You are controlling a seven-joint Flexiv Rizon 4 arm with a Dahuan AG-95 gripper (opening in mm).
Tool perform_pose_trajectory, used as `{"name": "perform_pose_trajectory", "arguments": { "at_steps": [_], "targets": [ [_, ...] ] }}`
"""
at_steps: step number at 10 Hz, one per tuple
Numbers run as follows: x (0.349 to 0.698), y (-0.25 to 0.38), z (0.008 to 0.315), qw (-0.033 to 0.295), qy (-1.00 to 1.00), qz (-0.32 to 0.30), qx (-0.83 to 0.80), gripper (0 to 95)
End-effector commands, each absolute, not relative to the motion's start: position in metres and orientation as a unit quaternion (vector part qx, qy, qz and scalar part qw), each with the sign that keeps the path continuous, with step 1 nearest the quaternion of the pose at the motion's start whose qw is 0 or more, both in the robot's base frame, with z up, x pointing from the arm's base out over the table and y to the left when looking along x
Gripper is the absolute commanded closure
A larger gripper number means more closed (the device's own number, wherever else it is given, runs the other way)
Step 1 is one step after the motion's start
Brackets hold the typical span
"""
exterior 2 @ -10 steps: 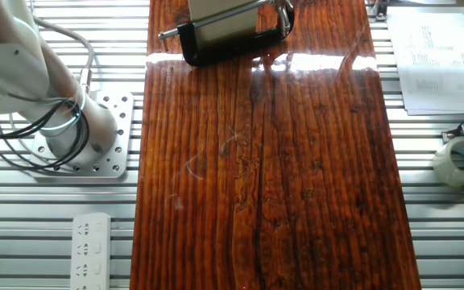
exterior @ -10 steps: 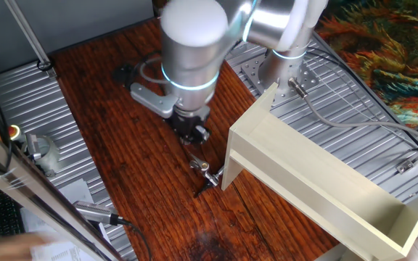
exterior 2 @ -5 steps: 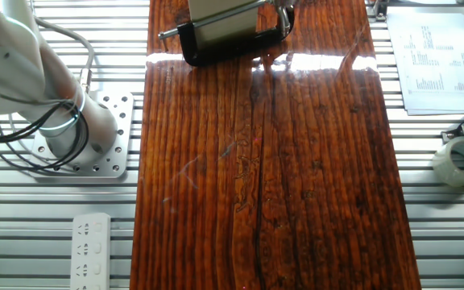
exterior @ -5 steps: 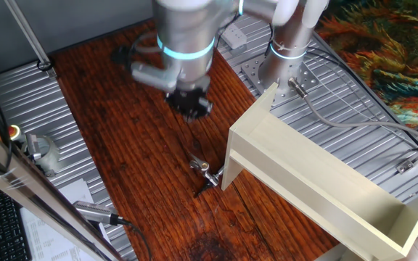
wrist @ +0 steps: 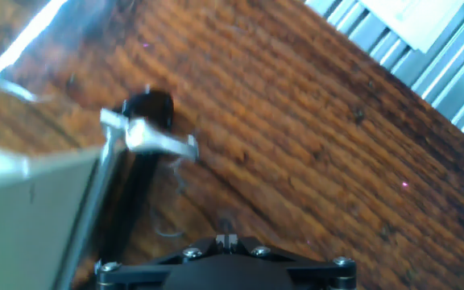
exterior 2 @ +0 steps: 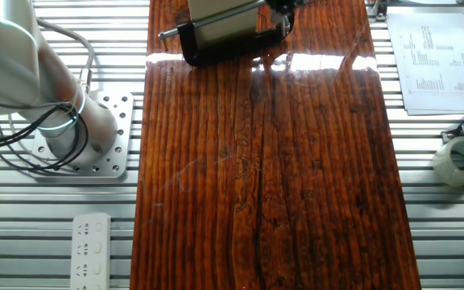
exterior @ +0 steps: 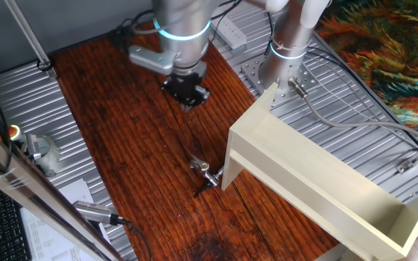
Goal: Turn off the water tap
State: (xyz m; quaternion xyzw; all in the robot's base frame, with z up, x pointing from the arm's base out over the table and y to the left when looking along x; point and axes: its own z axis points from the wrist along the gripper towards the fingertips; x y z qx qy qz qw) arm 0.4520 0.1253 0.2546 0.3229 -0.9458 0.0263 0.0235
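Note:
The water tap (exterior: 202, 169) is a small shiny silver piece with a short lever and a dark stem. It lies on the wooden table at the near corner of the cream box (exterior: 318, 188). In the hand view the tap (wrist: 150, 138) is at the left, beside a black knob and a silver rod along the box. My gripper (exterior: 188, 101) hangs above the table, up and to the left of the tap and clear of it. Its fingertips (wrist: 227, 239) are pressed together with nothing between them. The black C-clamp (exterior 2: 216, 50) shows at the top of the other fixed view.
The arm's base (exterior 2: 87, 133) stands on the metal bench beside the wooden table (exterior 2: 264, 177). A tape roll (exterior 2: 461, 161) and papers (exterior 2: 433, 56) lie to one side. A silver pen-like tool with a black cable (exterior: 96, 212) lies near the table's corner. A power strip (exterior 2: 91, 242) is near the base.
My gripper has moved up and away from the tap, from already well clear of it to a little farther off. The tap and box have not moved.

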Motion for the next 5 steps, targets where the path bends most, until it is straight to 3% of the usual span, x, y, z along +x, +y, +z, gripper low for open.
{"name": "perform_pose_trajectory", "arguments": {
  "at_steps": [1, 5],
  "targets": [
    [0.4577, 0.1165, 0.2477, 0.026, -0.973, 0.019, 0.227, 95.0],
    [0.4594, 0.1151, 0.2461, 0.023, -0.976, 0.019, 0.215, 95.0]
  ]
}}
